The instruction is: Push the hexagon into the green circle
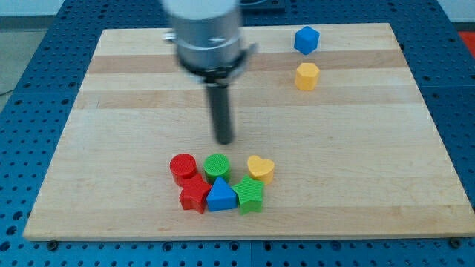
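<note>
A green circle (217, 166) sits in a cluster of blocks near the view's bottom centre. A yellow hexagon (306, 76) lies at the upper right, with a blue hexagon-like block (306, 40) just above it. My tip (224, 141) is the lower end of a dark rod. It stands just above the green circle in the view, a small gap apart, and far to the left of and below both hexagons.
Around the green circle lie a red circle (182, 167), a yellow heart (260, 168), a red star-like block (195, 195), a blue triangle (221, 196) and a green star-like block (250, 195). The wooden board (111, 111) rests on a blue table.
</note>
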Action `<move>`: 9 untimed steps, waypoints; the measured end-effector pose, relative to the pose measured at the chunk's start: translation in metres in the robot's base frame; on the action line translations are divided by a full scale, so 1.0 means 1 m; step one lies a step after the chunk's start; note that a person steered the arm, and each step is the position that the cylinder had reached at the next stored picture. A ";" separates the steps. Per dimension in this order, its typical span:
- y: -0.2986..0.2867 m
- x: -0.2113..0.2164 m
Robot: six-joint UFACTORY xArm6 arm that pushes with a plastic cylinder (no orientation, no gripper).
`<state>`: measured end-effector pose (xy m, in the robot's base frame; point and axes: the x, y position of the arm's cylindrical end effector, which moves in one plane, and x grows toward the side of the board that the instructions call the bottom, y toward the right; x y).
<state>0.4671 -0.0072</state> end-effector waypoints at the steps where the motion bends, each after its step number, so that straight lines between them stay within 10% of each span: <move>1: 0.097 -0.024; 4: 0.149 -0.151; 6: 0.043 -0.050; 9: 0.098 -0.062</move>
<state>0.4053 0.0912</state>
